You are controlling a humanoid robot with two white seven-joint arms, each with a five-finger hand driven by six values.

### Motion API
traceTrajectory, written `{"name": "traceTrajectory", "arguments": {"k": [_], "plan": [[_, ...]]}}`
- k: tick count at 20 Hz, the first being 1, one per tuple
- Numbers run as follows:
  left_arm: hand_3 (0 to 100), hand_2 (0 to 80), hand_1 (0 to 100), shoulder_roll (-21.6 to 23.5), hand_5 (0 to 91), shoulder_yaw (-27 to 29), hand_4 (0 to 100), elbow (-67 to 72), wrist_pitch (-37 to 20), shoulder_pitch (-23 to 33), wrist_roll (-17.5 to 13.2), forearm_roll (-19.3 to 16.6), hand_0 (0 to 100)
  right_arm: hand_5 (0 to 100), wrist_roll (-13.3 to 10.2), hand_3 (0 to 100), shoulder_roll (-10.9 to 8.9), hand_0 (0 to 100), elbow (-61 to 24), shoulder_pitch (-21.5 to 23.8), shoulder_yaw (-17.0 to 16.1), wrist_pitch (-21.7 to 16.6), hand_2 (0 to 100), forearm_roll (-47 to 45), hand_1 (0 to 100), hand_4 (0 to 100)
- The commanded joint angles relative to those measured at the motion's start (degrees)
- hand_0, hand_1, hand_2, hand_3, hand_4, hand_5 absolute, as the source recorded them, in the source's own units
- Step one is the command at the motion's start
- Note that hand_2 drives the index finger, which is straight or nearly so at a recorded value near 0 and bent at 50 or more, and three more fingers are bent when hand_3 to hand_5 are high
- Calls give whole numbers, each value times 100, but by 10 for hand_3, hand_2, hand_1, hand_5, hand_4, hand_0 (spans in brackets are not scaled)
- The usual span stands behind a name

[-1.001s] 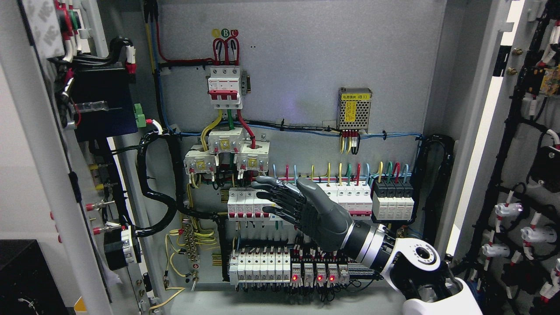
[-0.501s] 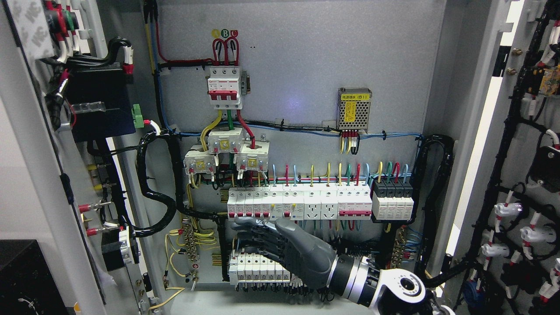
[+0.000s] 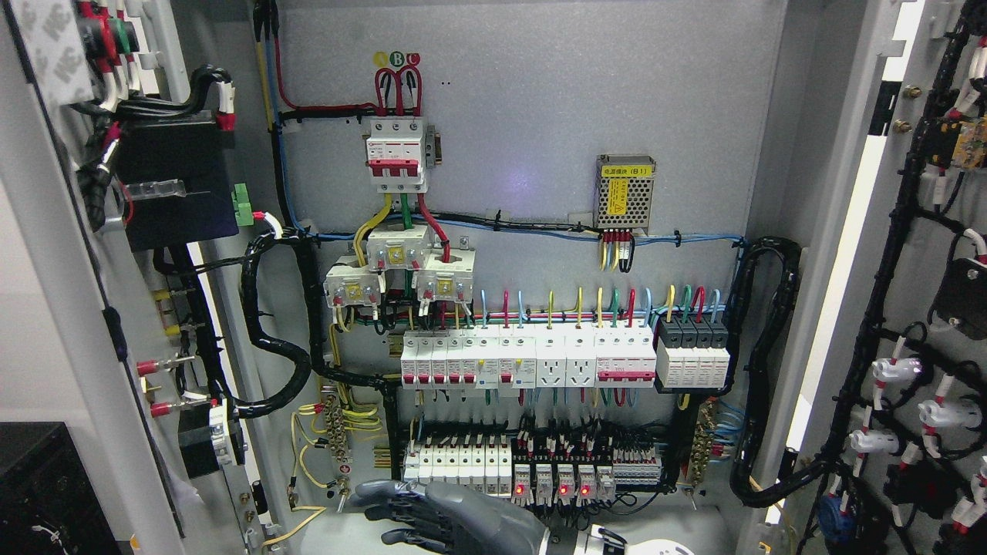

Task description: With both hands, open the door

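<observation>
Right hand low, both cabinet doors wide open.
Grey robot right hand at bottom edge, fingers loosely spread, empty, well apart from left grey metal door and right grey metal door.

Single view only: head camera, so no second view shares any part of the scene. It faces straight into an open cabinet, roughly level with the breaker row, pitched slightly down. It sits close: the back panel fills most of the width. The left door and right door stand swung outward at the frame edges, both inner faces visible, cut off by the borders. The cabinet floor shows at the bottom edge, where one robot hand enters, mostly cropped.
</observation>
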Motion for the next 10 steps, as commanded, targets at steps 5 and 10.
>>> {"name": "traceTrajectory", "arguments": {"k": [5,10], "plan": [[0,0,0,0,0,0,0,-1,7,125,3,1,0,0,-1,0,395,191,-70,87,940,5,0,-6,0,0],[0,0,0,0,0,-9,0,-9,7,125,3,1,0,0,-10,0,676,191,-43,78,1003,13,0,-6,0,0]]}}
